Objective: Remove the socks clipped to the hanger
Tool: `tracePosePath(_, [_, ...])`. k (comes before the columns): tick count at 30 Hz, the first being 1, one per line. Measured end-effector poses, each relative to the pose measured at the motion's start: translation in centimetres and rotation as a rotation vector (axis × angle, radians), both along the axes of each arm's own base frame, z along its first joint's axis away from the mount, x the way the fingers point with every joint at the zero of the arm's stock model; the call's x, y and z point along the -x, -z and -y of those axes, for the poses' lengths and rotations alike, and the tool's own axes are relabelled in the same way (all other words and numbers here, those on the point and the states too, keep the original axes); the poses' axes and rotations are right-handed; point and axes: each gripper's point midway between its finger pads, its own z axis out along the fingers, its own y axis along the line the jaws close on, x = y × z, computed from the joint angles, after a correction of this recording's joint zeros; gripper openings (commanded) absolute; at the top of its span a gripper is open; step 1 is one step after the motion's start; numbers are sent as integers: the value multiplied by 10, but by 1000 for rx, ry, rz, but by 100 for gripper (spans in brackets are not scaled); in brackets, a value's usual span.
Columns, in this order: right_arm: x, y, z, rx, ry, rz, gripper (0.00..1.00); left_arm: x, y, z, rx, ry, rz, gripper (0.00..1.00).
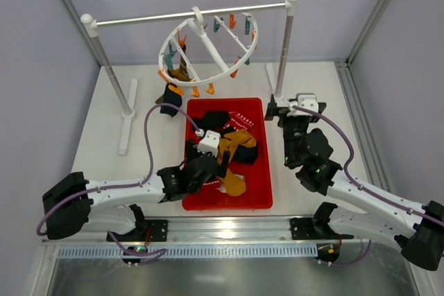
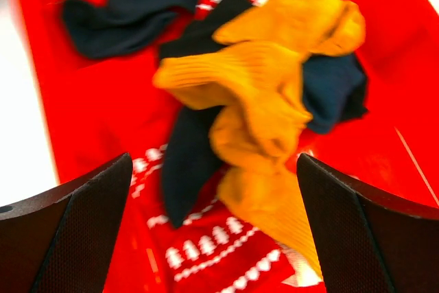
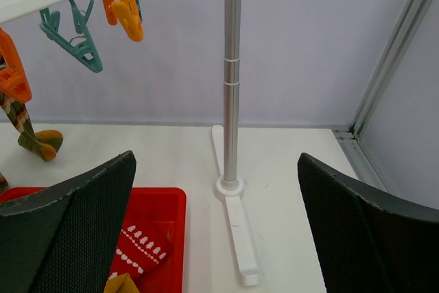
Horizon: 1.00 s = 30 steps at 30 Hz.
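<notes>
The white ring hanger [image 1: 208, 43] hangs by its hook from the silver bar. A brown/olive sock [image 1: 182, 71] and a navy sock [image 1: 170, 99] are still clipped to its near left rim. The brown/olive sock also shows in the right wrist view [image 3: 31, 135], under an orange clip [image 3: 12, 77]. Mustard socks [image 2: 267, 94] and navy socks [image 2: 134, 8] lie loose in the red tray [image 1: 260, 195]. My left gripper [image 1: 216, 150] hovers over these socks, open and empty [image 2: 212, 238]. My right gripper [image 1: 288, 109] is open and empty [image 3: 216, 238], beside the right post.
The silver bar [image 1: 187, 14] rests on two white-capped posts with long white feet; the right post [image 3: 231, 73] stands just ahead of my right gripper. A red sock with white pattern [image 2: 206, 245] lies in the tray. Grey walls enclose the table on three sides.
</notes>
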Motion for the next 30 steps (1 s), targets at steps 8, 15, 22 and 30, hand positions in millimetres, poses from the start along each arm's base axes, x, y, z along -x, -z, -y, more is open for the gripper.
tracePosePath(8, [0, -2, 2, -19, -4, 7, 100, -10, -14, -42, -54, -196, 76, 100])
tracePosePath(15, [0, -2, 14, -49, 5, 18, 100, -36, -28, -76, 17, -316, 107, 100])
tracePosePath(22, [-2, 0, 23, -67, 8, 18, 100, -48, -45, -128, 189, -434, 184, 100])
tracePosePath(30, [-8, 4, 26, -79, -1, 12, 100, -88, -57, -165, 295, -536, 228, 100])
